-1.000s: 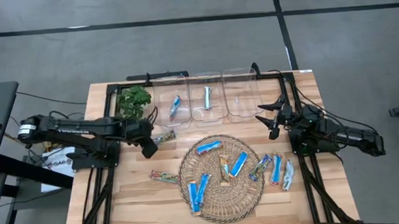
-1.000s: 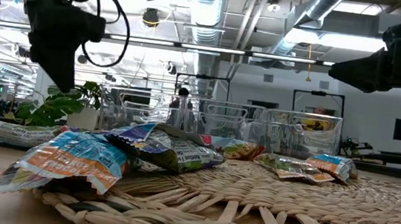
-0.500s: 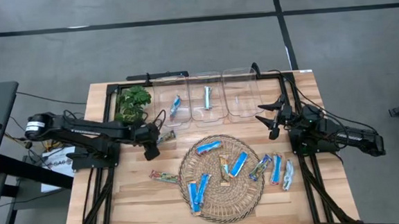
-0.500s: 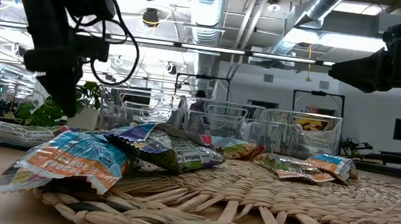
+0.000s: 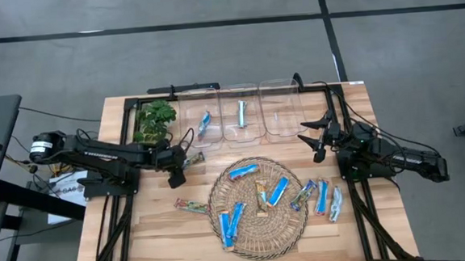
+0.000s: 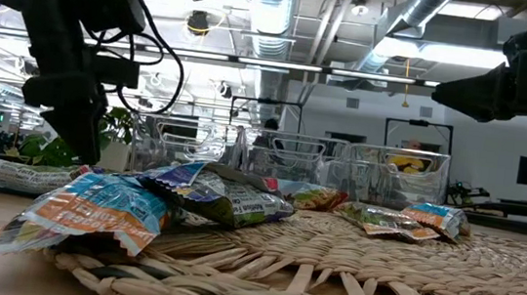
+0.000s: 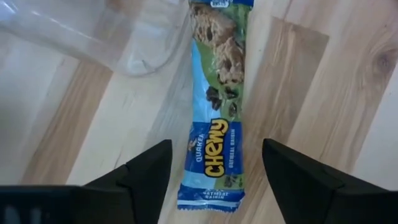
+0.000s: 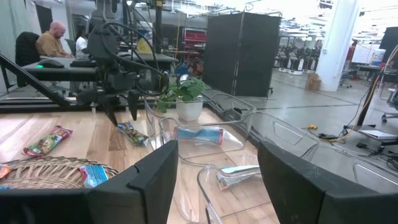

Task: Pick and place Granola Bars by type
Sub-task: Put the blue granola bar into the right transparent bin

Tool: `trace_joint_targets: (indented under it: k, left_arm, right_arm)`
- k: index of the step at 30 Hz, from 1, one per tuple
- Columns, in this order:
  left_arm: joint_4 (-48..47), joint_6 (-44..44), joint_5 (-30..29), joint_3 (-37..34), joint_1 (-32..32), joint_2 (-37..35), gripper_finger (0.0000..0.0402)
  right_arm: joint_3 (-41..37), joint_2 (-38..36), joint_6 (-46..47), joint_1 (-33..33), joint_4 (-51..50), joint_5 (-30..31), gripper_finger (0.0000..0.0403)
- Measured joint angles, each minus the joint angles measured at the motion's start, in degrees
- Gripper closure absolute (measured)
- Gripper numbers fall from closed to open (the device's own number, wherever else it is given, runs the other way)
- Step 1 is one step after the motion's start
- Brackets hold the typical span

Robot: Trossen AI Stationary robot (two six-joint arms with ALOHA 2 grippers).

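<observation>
The left gripper [image 7: 211, 171] hangs spread wide and empty, straddling a flat, glossy Chewy oatmeal-raisin granola bar [image 7: 216, 106] lying on the pale wood-grain worktop [image 7: 323, 81] just below — a clear plastic bin [image 7: 93, 31] just ahead. The right gripper [image 8: 214, 174] waits open, empty.

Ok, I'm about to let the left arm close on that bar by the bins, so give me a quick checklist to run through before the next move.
1. Left claw open: ok, fingers spread wide.
2. Chewy bar centred between the fingers: ok in the left wrist view.
3. Bar lying flat on the table, free of other bars: ok.
4. Clearance from the nearest clear bin: ok, its corner lies beside the bar's far end.
5. Claw low enough to grip: cannot tell.
6. Right claw out of the way: ok, parked near the rightmost bin.
</observation>
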Motion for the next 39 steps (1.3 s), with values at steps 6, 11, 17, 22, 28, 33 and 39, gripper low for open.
trace_joint_targets:
  k: [6, 11, 17, 22, 28, 33, 39]
  left_arm:
    - [3.8, -1.7, 0.6, -2.1, 0.0, 0.0, 0.0152]
    - [3.6, -1.8, 0.5, -2.1, 0.0, 0.0, 0.0152]
    - [3.8, -2.0, 0.2, -2.7, 0.0, 0.0, 0.0155]
    - [3.7, -3.5, 0.0, -3.1, 0.0, 0.0, 0.0194]
    - [3.7, -4.5, 0.5, -3.1, 0.0, 0.0, 0.0277]
    - [3.9, -4.6, 1.6, -3.1, 0.0, 0.0, 0.0339]
    - [4.0, -4.6, 3.1, -3.0, 0.0, 0.0, 0.038]
  right_arm:
    - [0.0, 0.0, 0.0, 0.0, 0.0, 0.0, 0.0188]
    - [0.0, 0.0, 0.0, 0.0, 0.0, 0.0, 0.0188]
    - [0.0, 0.0, 0.0, 0.0, 0.0, 0.0, 0.0188]
    - [0.0, 0.0, 0.0, 0.0, 0.0, 0.0, 0.0188]
    - [0.0, 0.0, 0.0, 0.0, 0.0, 0.0, 0.0188]
    - [0.0, 0.0, 0.0, 0.0, 0.0, 0.0, 0.0188]
    - [0.0, 0.0, 0.0, 0.0, 0.0, 0.0, 0.0188]
